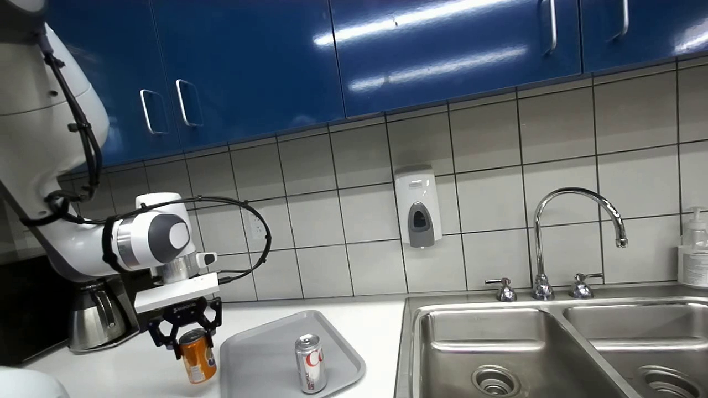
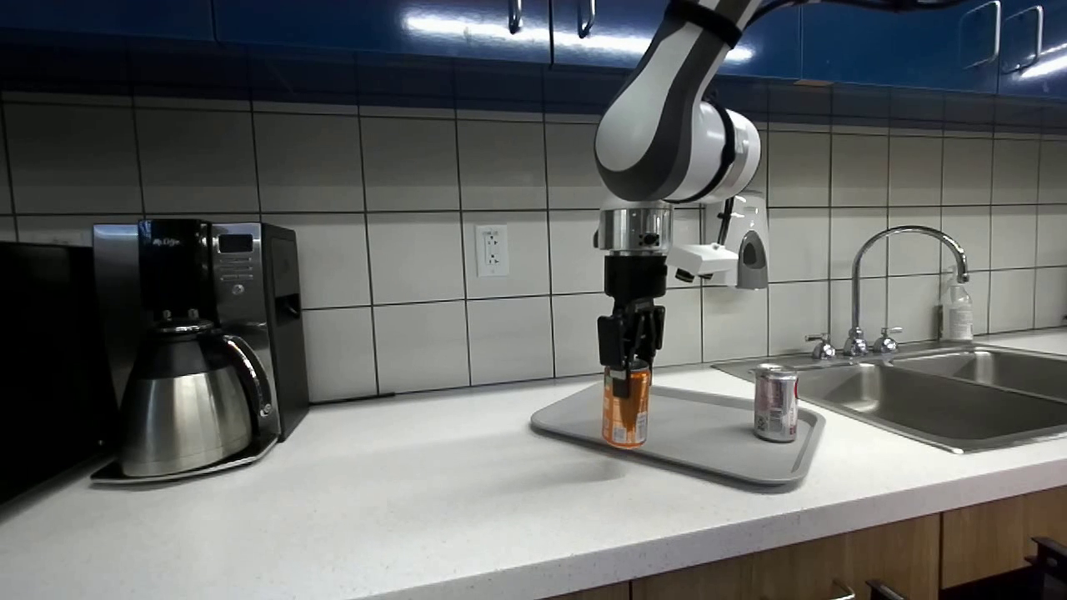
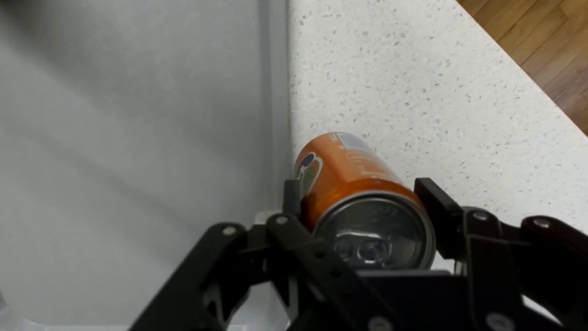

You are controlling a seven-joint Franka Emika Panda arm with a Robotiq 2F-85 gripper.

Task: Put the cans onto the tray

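At the left edge in an exterior view, a black, boxy thing (image 2: pixel 46 358) is cut off, too dark to name. Just right of it, on the speckled white worktop (image 2: pixel 375 500), stands a black and steel coffee maker (image 2: pixel 285 350), with a steel coffee pot (image 2: pixel 187 417) set on its base plate. Farther right, a power outlet (image 2: pixel 492 262) is fixed to the tiled wall (image 2: pixel 417 158). Next comes the robot arm (image 2: pixel 638 150), reaching down from above, its jaws pointing at the worktop and grasping the orange can (image 2: pixel 615 423) near the top, one jaw on either side. That can is roughly upright and seems to hang just clear of the worktop; the wrist view shows it over the white surface, just beside the tray (image 3: pixel 138 151), with its pull-tab top turned to the lens. The tray, flat and light grey with rounded corners, lies on the worktop to the right of the held can. Above it, on the wall, is a white and grey soap dispenser (image 1: pixel 423 190), partly hidden behind the arm in an exterior view. The silver can (image 2: pixel 775 404), marked in red lettering, stands upright on the tray, towards its right end and well apart from the jaws. Right of the tray, a two-basin steel sink (image 2: pixel 900 404) is let into the worktop, with a curved chrome tap (image 2: pixel 856 312) at its back and a pump bottle (image 2: pixel 956 315) behind the farther basin.
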